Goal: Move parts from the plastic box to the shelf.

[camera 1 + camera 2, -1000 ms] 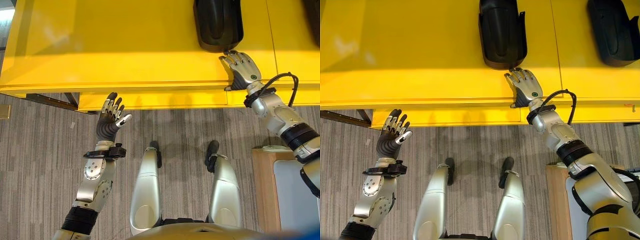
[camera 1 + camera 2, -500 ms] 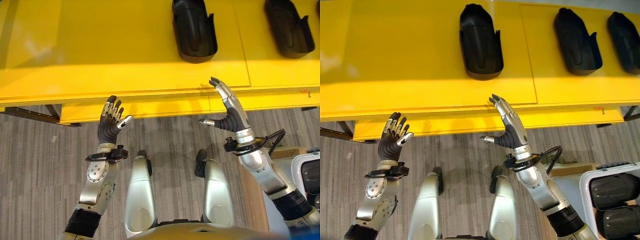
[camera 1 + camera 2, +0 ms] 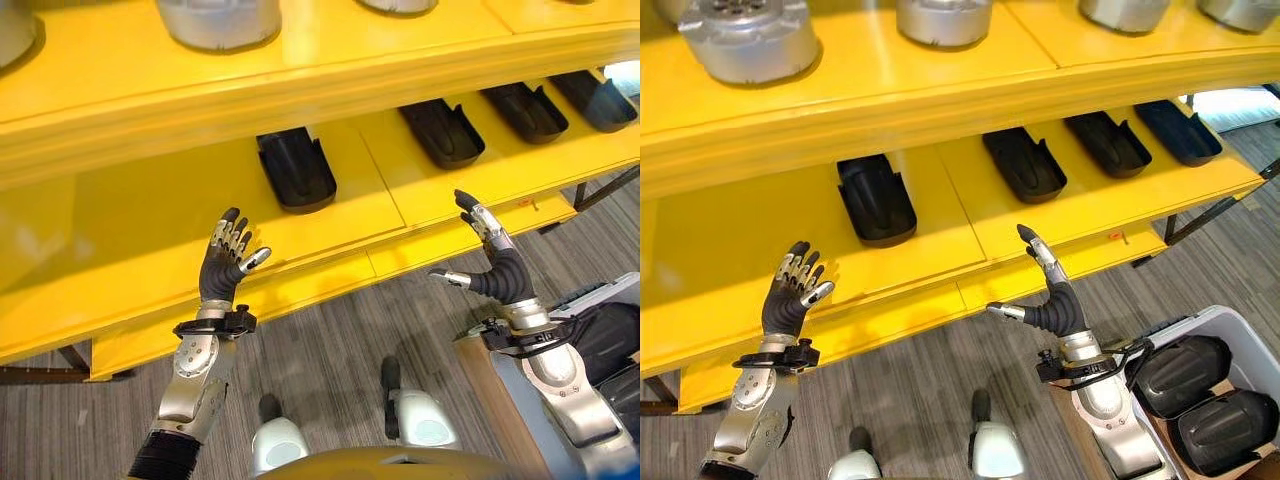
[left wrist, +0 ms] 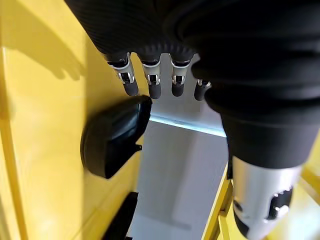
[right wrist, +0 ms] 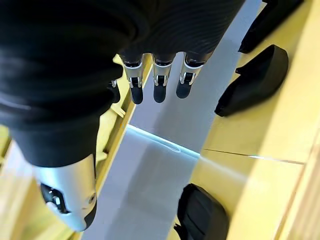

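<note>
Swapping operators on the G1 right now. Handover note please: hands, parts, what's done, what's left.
Left hand: open, empty, raised in front of the lower shelf.
Right hand: open, empty, raised just off the shelf's front edge.
Done: four black parts lie in a row on the lower shelf, the nearest one between the two hands.
Left: at least two black parts sit in the plastic box at the robot's right.
Upper shelf holds silver metal parts, untouched.
</note>
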{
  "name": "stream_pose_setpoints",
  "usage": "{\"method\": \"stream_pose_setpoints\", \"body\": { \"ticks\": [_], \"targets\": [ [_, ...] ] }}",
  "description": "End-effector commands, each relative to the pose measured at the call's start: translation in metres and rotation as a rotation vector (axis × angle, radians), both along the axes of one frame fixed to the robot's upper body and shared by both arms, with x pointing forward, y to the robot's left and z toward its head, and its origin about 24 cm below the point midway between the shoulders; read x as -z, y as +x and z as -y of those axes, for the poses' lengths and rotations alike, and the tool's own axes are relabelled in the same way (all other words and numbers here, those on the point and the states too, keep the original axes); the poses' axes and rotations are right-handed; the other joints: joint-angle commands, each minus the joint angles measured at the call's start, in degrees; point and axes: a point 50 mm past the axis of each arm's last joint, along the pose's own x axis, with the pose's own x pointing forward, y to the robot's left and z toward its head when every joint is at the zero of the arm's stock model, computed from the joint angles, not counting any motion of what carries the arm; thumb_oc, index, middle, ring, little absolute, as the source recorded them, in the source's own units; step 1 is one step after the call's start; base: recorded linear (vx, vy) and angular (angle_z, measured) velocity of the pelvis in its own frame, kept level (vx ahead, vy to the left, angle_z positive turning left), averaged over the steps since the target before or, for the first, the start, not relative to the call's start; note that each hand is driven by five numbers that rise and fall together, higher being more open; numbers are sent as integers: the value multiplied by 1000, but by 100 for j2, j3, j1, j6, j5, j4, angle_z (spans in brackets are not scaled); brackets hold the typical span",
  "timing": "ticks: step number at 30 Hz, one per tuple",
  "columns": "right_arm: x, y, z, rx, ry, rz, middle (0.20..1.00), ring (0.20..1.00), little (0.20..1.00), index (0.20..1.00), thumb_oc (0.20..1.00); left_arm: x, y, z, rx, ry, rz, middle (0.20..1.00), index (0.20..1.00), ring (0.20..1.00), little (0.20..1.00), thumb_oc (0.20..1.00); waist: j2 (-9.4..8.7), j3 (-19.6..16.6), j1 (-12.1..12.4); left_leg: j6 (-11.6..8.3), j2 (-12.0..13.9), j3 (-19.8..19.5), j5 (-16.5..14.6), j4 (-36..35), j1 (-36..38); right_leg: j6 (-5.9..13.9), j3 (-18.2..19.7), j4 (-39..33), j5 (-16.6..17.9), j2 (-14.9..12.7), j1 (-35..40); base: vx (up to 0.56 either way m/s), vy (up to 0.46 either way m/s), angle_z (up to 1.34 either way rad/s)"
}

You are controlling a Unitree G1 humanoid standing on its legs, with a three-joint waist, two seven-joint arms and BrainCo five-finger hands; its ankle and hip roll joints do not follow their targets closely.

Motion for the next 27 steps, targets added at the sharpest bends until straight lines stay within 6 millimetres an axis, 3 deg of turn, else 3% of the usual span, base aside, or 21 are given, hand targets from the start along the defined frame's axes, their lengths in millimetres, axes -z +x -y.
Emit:
{"method": "stream_pose_setpoints", "body": {
  "ticks": [1, 2, 3, 4, 5, 6, 7, 8, 9, 10, 11, 13, 15, 18, 21, 27],
  "targets": [
    [-35, 0, -2, -75, 39, 174, 1000, 1000, 1000, 1000, 1000, -12, -4, 2, 44, 33, 79, 1000, 1000, 1000, 1000, 1000, 66, 0, 115, 59, 500, -103, 1579, -363, -220, 289, 262, 1036, -579, -327, -305, 14, -358, -55],
    [-34, 1, -2, -75, 22, 172, 1000, 1000, 1000, 1000, 1000, -8, -4, 6, 56, 14, 63, 1000, 1000, 1000, 1000, 1000, 154, 10, 146, -59, 553, -230, 2197, -261, -328, 135, 219, 820, -598, -172, -148, -50, -252, -49],
    [-35, 1, -2, -71, 18, 180, 1000, 1000, 1000, 1000, 1000, -6, -3, 8, 60, 4, 58, 1000, 1000, 1000, 1000, 1000, 146, -1, 159, -97, 558, -238, 2428, -200, -384, 88, 177, 698, -589, -148, -80, -37, -304, -40],
    [-36, 2, -1, -51, 21, 190, 1000, 1000, 1000, 1000, 1000, -3, -3, 12, 80, -7, 48, 1000, 1000, 1000, 1000, 1000, 74, -36, 134, -8, 482, -205, 2461, -114, -441, 5, 101, 343, -543, -116, 163, 3, -228, -4],
    [-36, 2, -1, -50, 24, 189, 1000, 1000, 1000, 1000, 1000, -1, -5, 12, 78, -10, 41, 1000, 1000, 1000, 1000, 1000, 49, -67, 137, 93, 370, -257, 2268, -68, -470, 7, 127, 187, -477, -120, 228, 28, -205, 12],
    [-35, 4, -2, -48, 32, 184, 1000, 1000, 1000, 1000, 1000, 0, -7, 13, 81, -13, 34, 1000, 1000, 1000, 1000, 1000, 14, -83, 185, 216, 47, -497, 2006, 9, -517, 1, 184, 32, -385, -136, 287, 45, -123, 25],
    [-32, 5, -3, -52, 40, 169, 1000, 1000, 1000, 1000, 1000, 1, -8, 14, 83, -15, 32, 1000, 1000, 1000, 1000, 1000, -38, -100, 253, 385, -441, -816, 1518, 23, -579, -17, 238, -129, -330, -152, 378, 35, -78, 18],
    [-32, 5, -3, -52, 41, 169, 1000, 1000, 1000, 1000, 1000, 1, -8, 14, 83, -15, 32, 1000, 1000, 1000, 1000, 1000, -47, -103, 243, 401, -457, -822, 1513, 48, -604, -8, 231, -151, -310, -168, 381, 69, -116, -4],
    [-28, 7, -6, -66, 39, 145, 1000, 1000, 1000, 1000, 1000, 4, -9, 18, 92, -16, 22, 1000, 1000, 1000, 1000, 1000, -164, -115, 352, 699, -1398, -1277, 696, 94, -759, -10, 291, -363, -169, -144, 501, 54, -96, -26],
    [-27, 7, -7, -78, 41, 138, 1000, 1000, 1000, 1000, 1000, 5, -10, 17, 94, -16, 18, 1000, 1000, 1000, 1000, 1000, -170, -144, 379, 809, -1692, -1435, 546, 42, -783, -25, 339, -408, -108, -84, 508, 94, -117, -21],
    [-26, 8, -9, -88, 36, 133, 1000, 1000, 1000, 1000, 1000, 4, -10, 18, 93, -10, 19, 1000, 1000, 1000, 1000, 1000, -199, -143, 487, 888, -2107, -1845, 398, 133, -816, -6, 459, -470, -63, -9, 534, 40, -49, -26],
    [-25, 11, -14, -111, 62, 121, 1000, 1000, 1000, 1000, 1000, 3, -11, 16, 85, -3, 22, 1000, 1000, 1000, 1000, 1000, -176, -176, 560, 1080, -2409, -2275, 298, 34, -776, 8, 650, -494, 6, 127, 451, 20, 6, -62],
    [-25, 12, -18, -142, 50, 118, 1000, 1000, 1000, 1000, 1000, 4, -13, 14, 83, 6, 23, 1000, 1000, 1000, 1000, 1000, -203, -256, 588, 1165, -2432, -2300, 263, -13, -694, 49, 877, -602, 88, 206, 480, 60, 58, -109],
    [-20, 10, -14, -135, 92, 76, 1000, 1000, 1000, 1000, 1000, 5, -11, 14, 84, -3, 20, 1000, 1000, 1000, 1000, 1000, -203, -368, 539, 1171, -2300, -1948, 273, -176, -538, 56, 873, -679, 113, 176, 564, 68, 97, -107],
    [-18, 10, -18, -150, 105, 64, 1000, 1000, 1000, 1000, 1000, 6, -14, 11, 65, -5, 10, 1000, 1000, 1000, 1000, 1000, -217, -499, 562, 1282, -2298, -1913, 250, -394, -316, 113, 1024, -684, 129, 165, 599, 74, 78, -61],
    [-21, 13, -26, -175, 106, 75, 1000, 1000, 1000, 1000, 1000, 4, -9, 15, 78, -6, 17, 1000, 1000, 1000, 1000, 1000, -152, -401, 445, 1399, -2317, -1589, 82, -261, -230, 179, 1309, -295, 116, 127, 409, -2, 77, -23]
  ]
}}
